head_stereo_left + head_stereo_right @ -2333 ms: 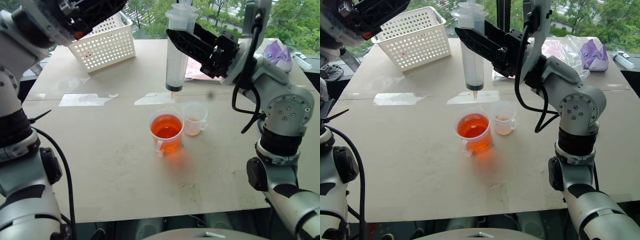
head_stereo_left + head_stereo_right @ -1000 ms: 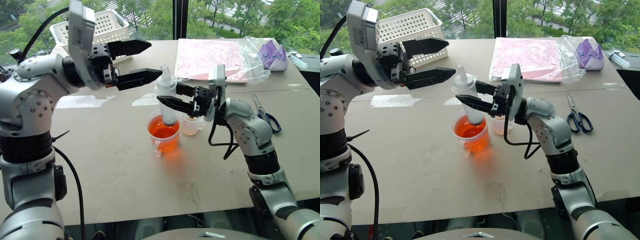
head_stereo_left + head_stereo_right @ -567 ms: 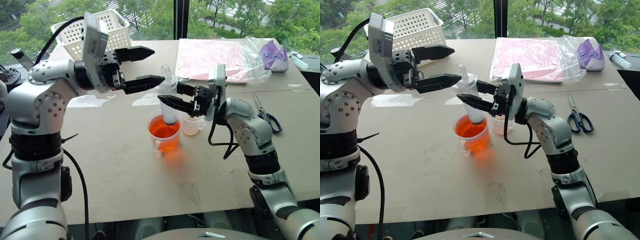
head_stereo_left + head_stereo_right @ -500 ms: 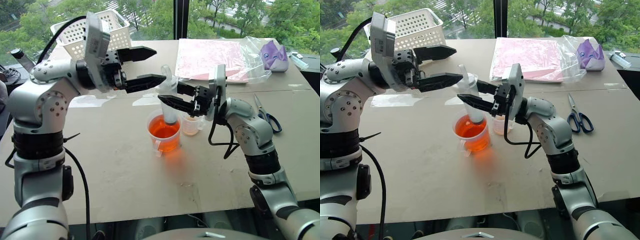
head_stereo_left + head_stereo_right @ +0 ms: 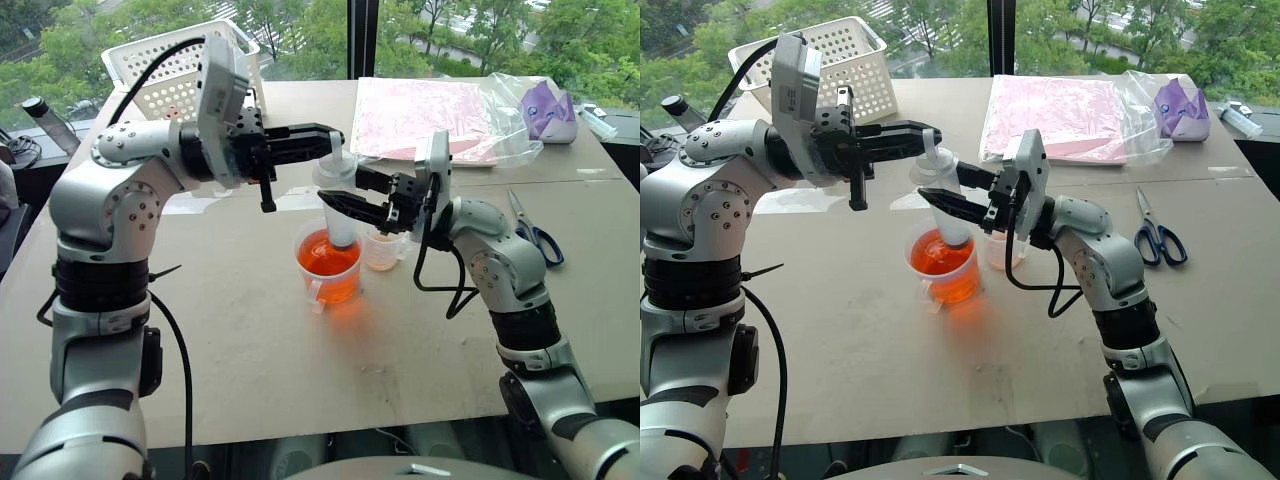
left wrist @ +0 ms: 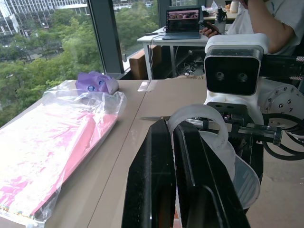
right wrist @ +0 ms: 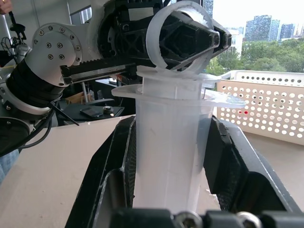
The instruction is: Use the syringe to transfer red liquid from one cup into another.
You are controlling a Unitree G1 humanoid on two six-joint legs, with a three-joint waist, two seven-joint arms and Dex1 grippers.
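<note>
Syringe is standing upright with its tip dipping into the red liquid in the wide cup on the desk. Right gripper fingers are clamping the barrel. Left gripper fingers are pinching together on the plunger top. Narrow beaker is sitting just beside the cup.

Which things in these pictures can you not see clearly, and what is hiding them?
- Syringe tip: head views, sunk in the red liquid of the wide cup; its depth is unclear.
- Plunger ring: left wrist view, partly covered by the left tool fingers shut on it.
- Beaker contents: head views, behind the right tool, too small to judge.
- Syringe barrel: right wrist view, lower part cut off by the picture edge.
</note>
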